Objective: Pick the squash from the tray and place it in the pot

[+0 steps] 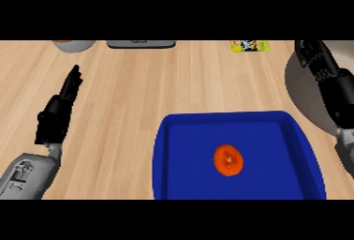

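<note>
An orange squash (228, 160) lies near the middle of the blue tray (173, 154), in the lower right of the head view. Part of the grey pot (307, 98) shows at the right edge. My right hand (325, 70) is raised in front of the pot, well above and right of the squash, fingers pointing up and nothing in it. At the left, my left hand (59, 110) rests with straight fingers pointing up, far from the tray.
Along the far edge of the wooden counter stand a grey bowl (73, 45), a dark flat object (141, 44) and a yellow packet (249, 46). Bare wood lies between the left hand and the tray.
</note>
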